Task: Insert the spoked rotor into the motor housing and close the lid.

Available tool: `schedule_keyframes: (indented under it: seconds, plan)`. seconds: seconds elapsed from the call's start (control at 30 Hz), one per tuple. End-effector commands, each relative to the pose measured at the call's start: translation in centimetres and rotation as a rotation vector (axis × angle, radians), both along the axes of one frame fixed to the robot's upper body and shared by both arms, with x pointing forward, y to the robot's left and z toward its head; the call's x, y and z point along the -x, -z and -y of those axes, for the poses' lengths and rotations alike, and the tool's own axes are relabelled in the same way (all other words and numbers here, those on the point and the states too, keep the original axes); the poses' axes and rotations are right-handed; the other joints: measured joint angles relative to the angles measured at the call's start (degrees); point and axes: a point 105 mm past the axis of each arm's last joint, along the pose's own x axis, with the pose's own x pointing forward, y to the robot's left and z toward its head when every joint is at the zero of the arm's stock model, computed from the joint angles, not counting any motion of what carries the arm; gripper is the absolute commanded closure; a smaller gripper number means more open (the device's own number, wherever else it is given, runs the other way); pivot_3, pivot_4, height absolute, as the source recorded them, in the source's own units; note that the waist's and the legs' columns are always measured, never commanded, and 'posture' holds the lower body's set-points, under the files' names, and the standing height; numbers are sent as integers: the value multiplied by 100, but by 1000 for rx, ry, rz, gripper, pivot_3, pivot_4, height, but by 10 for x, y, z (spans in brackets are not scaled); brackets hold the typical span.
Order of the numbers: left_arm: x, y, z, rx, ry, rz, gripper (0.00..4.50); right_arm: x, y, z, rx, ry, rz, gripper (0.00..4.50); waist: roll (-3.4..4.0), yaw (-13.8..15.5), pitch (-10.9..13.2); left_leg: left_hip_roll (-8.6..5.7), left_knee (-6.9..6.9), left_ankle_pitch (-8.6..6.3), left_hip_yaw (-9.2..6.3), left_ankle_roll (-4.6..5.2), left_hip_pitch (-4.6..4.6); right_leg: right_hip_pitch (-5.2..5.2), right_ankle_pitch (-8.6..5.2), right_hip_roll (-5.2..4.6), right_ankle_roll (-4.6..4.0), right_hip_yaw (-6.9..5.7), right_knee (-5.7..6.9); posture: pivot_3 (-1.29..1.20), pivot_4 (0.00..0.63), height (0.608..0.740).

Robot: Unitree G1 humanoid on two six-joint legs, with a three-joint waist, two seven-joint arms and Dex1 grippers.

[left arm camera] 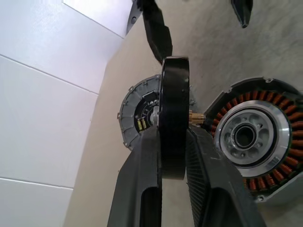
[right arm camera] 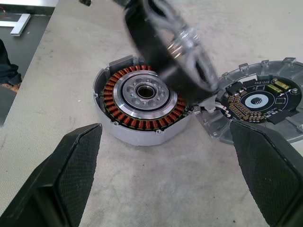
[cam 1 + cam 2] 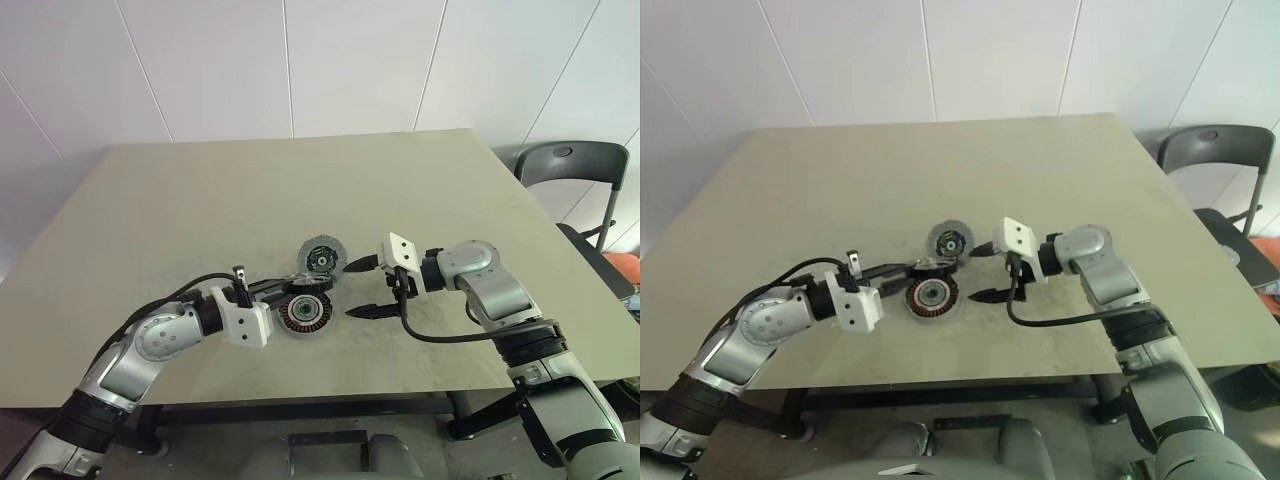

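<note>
My left gripper point(image 1: 173, 142) is shut on the spoked rotor point(image 1: 173, 94), a black ring held on edge with a brass hub stub pointing toward the motor housing point(image 1: 255, 142). The rotor hangs tilted just above the housing's far rim point(image 2: 142, 101). The housing is a silver cup with coppery windings, resting on the table point(image 3: 200, 200) right beside the left gripper point(image 3: 303, 290). The lid point(image 3: 322, 255) lies flat just behind the housing, its dark circuit side up point(image 2: 262, 101). My right gripper point(image 3: 352, 290) stands open to the right of both parts, holding nothing.
A dark chair point(image 3: 570, 170) stands off the table's right edge. A black cable point(image 3: 440, 335) loops from my right wrist over the table's front. Bare tabletop stretches behind and to the left of the parts.
</note>
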Motion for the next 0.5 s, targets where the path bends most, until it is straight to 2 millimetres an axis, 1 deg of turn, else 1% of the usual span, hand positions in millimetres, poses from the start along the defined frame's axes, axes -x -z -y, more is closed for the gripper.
schedule_keyframes:
  seconds: [0.03, 0.1, 0.2, 0.3, 0.37, 0.5]
  plan:
    - [4, -3, 5, -65, 83, 87, 4104, -2, -13, 0, -10, -11, 47, 0, 0, -1, 0, 0, 0, 0, 0, 0, 1, 0, 0, 0, 0, 0, 1, 0, 0, 740]
    - [-1, 1, 2, -81, 62, 65, 4104, -2, -13, 1, -10, -11, 46, 0, 0, 0, 0, 0, 1, 0, 0, 0, 1, 0, 1, 0, 1, 1, 2, 0, 0, 740]
    - [-5, 4, -1, -113, 64, 77, 4104, -2, -13, 1, -10, -9, 45, 0, 0, 1, 0, 0, 2, 0, 0, 1, 3, 0, 4, 0, 8, 1, 5, 0, 0, 740]
    - [-9, 3, -3, -130, 68, 104, 4104, -2, -13, 1, -10, -9, 45, 0, 0, -3, 0, 0, 5, 0, 0, 1, 3, 2, 5, 0, 9, 1, 7, 0, 0, 740]
    - [-9, 3, -3, -114, 71, 77, 4104, -1, -13, 1, -12, -9, 45, 0, 1, -7, -1, 0, 5, 1, 0, 1, 5, 1, 6, 0, 10, 2, 9, 0, 0, 740]
    - [-15, -3, -8, -106, 57, 103, 4104, -2, -13, 0, -13, -8, 45, 0, 1, -2, -1, 0, 6, 1, -1, 1, 5, 1, 6, 1, 11, 2, 11, 0, 0, 740]
